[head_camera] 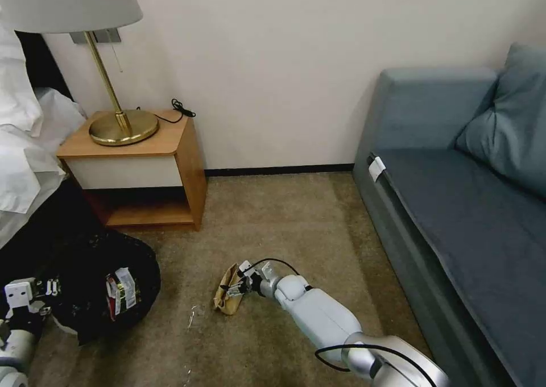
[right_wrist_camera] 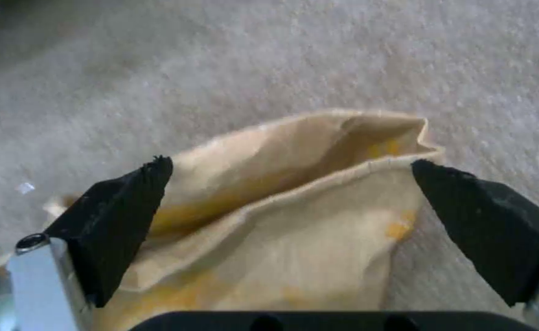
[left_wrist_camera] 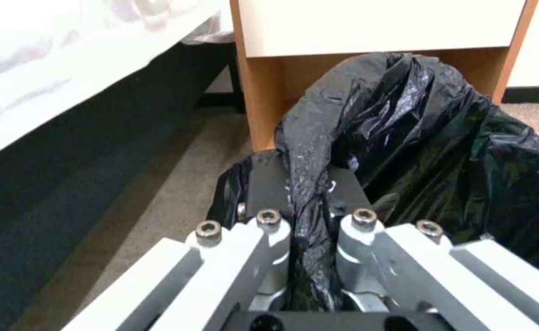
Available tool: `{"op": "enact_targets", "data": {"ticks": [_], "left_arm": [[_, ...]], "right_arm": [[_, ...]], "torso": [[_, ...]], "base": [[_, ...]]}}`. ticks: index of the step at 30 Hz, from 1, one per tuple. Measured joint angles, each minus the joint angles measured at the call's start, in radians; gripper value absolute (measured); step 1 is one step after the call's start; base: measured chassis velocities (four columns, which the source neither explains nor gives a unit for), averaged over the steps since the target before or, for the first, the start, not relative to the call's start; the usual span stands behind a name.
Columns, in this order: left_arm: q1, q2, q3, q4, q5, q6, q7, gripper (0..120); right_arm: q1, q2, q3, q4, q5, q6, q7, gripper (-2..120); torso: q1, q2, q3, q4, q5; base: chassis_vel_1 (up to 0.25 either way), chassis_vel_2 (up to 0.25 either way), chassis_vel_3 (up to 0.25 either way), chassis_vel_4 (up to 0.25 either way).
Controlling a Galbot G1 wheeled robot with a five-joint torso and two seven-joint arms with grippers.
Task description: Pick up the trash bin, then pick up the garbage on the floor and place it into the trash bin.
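Observation:
The trash bin (head_camera: pixel 91 256), lined with a crinkly black bag, stands at the lower left of the head view with a red-and-white wrapper (head_camera: pixel 122 293) inside. My left gripper (head_camera: pixel 48 289) is at its left rim; in the left wrist view the left gripper (left_wrist_camera: pixel 303 186) is shut on a fold of the black liner (left_wrist_camera: pixel 416 138). A crumpled tan paper bag (head_camera: pixel 226 299) lies on the carpet in the middle. My right gripper (head_camera: pixel 238 287) reaches down to it, open. In the right wrist view its two black pads (right_wrist_camera: pixel 119 220) straddle the paper bag (right_wrist_camera: pixel 269 239).
A wooden nightstand (head_camera: pixel 142 165) with a brass lamp (head_camera: pixel 122 127) stands against the wall behind the bin. White bedding (head_camera: pixel 23 165) is at the left, and a grey-blue sofa (head_camera: pixel 455 205) fills the right. Small scraps (head_camera: pixel 192 316) lie on the carpet.

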Motion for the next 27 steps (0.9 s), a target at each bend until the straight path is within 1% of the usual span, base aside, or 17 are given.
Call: {"op": "enact_targets", "data": {"ticks": [3,12,27], "left_arm": [[0.005,0.0,0.001,-0.007,0.0,-0.001,0.0,4],[0.021,0.001,-0.007,-0.02,-0.007,-0.013,0.002,4],[0.009,0.005,0.004,-0.001,-0.013,-0.024,0.006,4]], "right_arm": [[0.0,0.0,0.012,-0.021,-0.023,0.007,0.004,100],[0.001,0.0,0.028,-0.047,-0.054,0.02,0.008,100],[0.014,-0.001,0.042,-0.101,-0.079,0.031,-0.017,100]], "torso": [[0.0,0.0,0.0,-0.0004,-0.0002],[0.0,0.0,0.0,-0.0002,-0.0001],[0.0,0.0,0.0,-0.0002,-0.0001]], "base": [[0.0,0.0,0.0,0.0],[0.0,0.0,0.0,0.0],[0.0,0.0,0.0,0.0]]}}
